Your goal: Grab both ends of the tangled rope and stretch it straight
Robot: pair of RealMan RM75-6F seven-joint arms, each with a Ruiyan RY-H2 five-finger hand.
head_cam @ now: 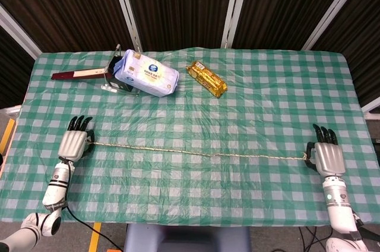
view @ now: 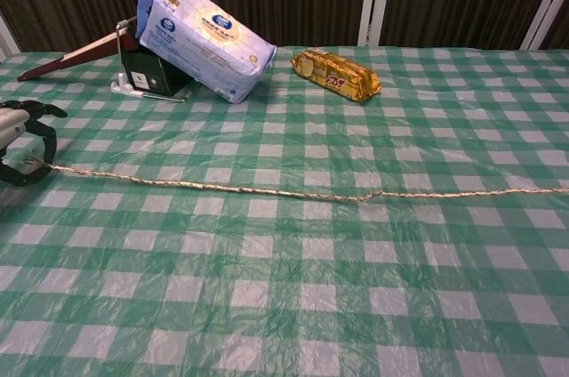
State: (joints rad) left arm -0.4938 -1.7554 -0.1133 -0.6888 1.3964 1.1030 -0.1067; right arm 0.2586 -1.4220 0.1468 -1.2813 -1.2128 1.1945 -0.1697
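A thin beige rope (head_cam: 196, 152) lies nearly straight across the green checked table, with a small knot (view: 365, 195) right of its middle. My left hand (head_cam: 73, 144) holds the rope's left end near the table's left edge; in the chest view this left hand (view: 20, 141) shows at the far left with fingers curled over the rope end. My right hand (head_cam: 327, 157) holds the right end near the right edge. The chest view cuts off the right hand; the rope (view: 267, 190) runs out of its right side.
At the back left, a blue-white tissue pack (head_cam: 146, 72) leans on a black box (view: 149, 73) beside a dark red stick (head_cam: 77, 75). A gold snack packet (head_cam: 206, 78) lies at the back centre. The checked tablecloth (head_cam: 249, 115) is slightly crinkled.
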